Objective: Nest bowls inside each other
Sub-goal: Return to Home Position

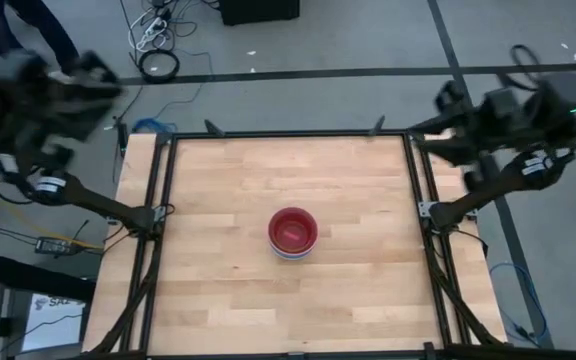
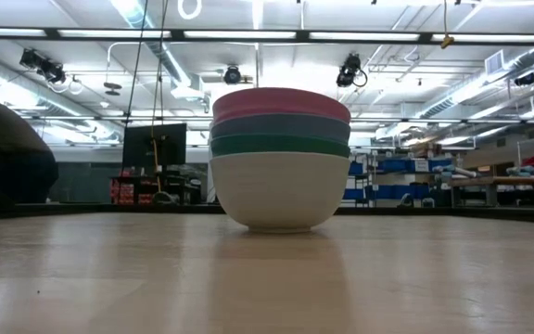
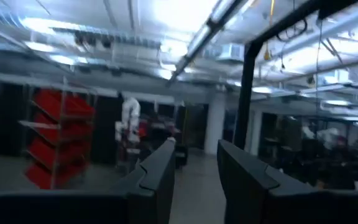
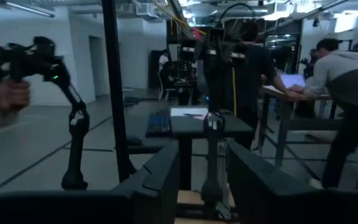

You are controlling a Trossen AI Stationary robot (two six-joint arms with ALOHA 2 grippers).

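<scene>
Nested bowls (image 1: 293, 233) stand as one upright stack near the middle of the wooden desk (image 1: 218, 290), well apart from both robot arms. From above, the red bowl (image 1: 293, 229) sits on top, its inside facing up, with a rim of white and blue showing at the near edge. Seen from desk height, the white bowl (image 2: 279, 190) rests on the wood at the bottom, with the teal green bowl (image 2: 279, 146) seated in it, the blue bowl (image 2: 279, 125) above that, and reddish rims at the top. Any bowls deeper inside are hidden.

The left arm (image 1: 38, 100) is folded off the desk beyond its left edge. The left end effector (image 3: 196, 146) has its two dark fingers (image 3: 157, 180) apart, with a clear gap between them. It grips nothing and touches nothing, and it faces out into the room.

The right arm (image 1: 508, 130) is drawn back past the desk's right edge. The right end effector (image 4: 202, 149) is also spread and empty, aimed at the workshop, where a person (image 4: 347, 81) leans over a table.
</scene>
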